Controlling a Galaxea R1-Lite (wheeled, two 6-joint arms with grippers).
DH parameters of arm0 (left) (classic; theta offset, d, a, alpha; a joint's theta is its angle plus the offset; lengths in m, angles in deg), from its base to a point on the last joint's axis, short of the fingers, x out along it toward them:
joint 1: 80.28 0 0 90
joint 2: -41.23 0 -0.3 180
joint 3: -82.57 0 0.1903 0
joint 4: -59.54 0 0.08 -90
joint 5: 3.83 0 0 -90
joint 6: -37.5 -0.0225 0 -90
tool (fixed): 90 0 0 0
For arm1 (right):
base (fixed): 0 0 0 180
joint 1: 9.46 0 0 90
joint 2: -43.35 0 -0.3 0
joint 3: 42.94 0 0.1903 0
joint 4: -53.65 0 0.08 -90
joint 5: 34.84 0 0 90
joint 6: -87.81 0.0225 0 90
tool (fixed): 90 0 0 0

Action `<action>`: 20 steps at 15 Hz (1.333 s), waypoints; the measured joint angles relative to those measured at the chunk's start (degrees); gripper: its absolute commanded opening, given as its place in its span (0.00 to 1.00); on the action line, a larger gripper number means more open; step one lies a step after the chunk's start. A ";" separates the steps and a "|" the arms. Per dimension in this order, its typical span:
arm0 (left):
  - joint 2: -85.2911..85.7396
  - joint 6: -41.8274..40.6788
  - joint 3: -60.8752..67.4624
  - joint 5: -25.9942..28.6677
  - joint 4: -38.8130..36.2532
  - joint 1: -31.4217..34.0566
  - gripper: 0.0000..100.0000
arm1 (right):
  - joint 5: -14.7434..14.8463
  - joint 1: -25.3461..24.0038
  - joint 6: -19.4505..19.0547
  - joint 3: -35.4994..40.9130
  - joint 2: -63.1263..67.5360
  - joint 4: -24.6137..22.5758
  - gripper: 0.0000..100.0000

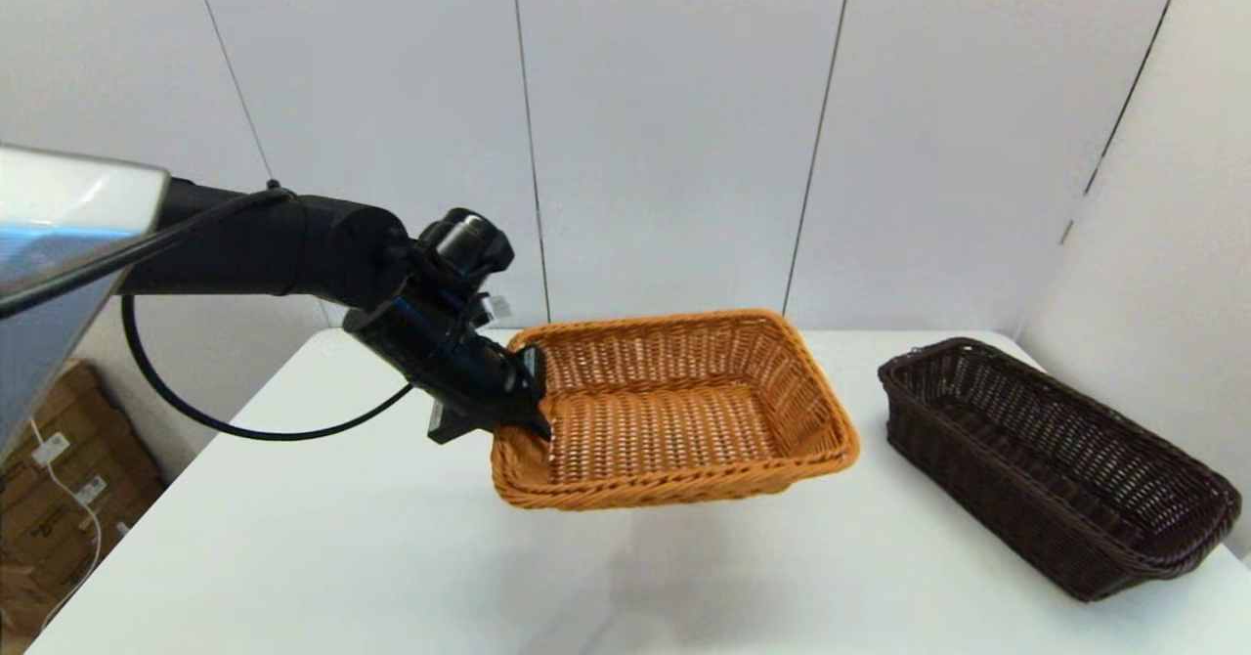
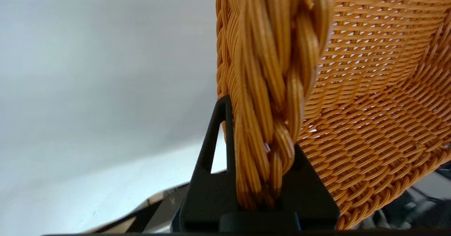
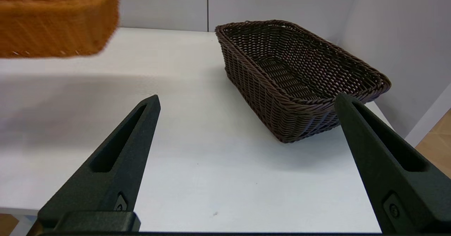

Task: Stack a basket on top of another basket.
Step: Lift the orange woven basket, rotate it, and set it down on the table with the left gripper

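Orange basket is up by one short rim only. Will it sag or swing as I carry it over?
Probably stays stiff: the orange-tan basket hangs clear of the table from the left gripper without visible bending. It looks light, being open weave. Held at one end, it may pivot; the braided rim likely resists slipping.

One basket [image 1: 674, 411] hangs above the middle of the worktop [image 1: 391, 557], clear of its surface, held at its left rim by the left gripper [image 1: 528, 396]; the other basket [image 1: 1056, 459] sits on the worktop to its right, well apart; the right gripper [image 3: 246, 105] waits near the worktop's front edge.
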 measured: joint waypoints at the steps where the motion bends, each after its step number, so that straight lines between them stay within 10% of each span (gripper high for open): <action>1: -1.02 0.02 -0.80 -0.66 0.02 -1.00 0.00 | 0.00 0.00 0.00 0.00 0.00 0.02 1.00; 20: -13.20 -0.06 0.83 -4.68 -0.98 -4.52 0.00 | -0.02 0.00 -0.04 0.00 0.00 0.11 1.00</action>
